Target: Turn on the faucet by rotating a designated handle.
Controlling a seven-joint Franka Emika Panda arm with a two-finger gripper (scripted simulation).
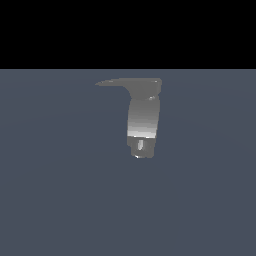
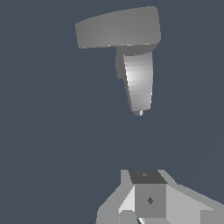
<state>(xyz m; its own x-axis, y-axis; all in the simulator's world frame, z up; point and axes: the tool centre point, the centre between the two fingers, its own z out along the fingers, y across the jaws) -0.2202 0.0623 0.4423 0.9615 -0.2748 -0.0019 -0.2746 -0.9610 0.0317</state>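
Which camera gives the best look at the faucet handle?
The exterior view: the handle shows in profile, tapering to a thin point toward that view's left, atop the faucet. The wrist view shows the handle as a broad slab, its taper hidden, with the gripper well short of it.

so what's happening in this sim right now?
A Panda arm is set up to turn on a small grey faucet by its handle, the flat lever on top. Nothing is touching it yet. In the exterior view the arm is out of frame; the handle points toward that view's left. The wrist view shows the gripper apart from the faucet, its fingers too cropped to tell whether open or shut.
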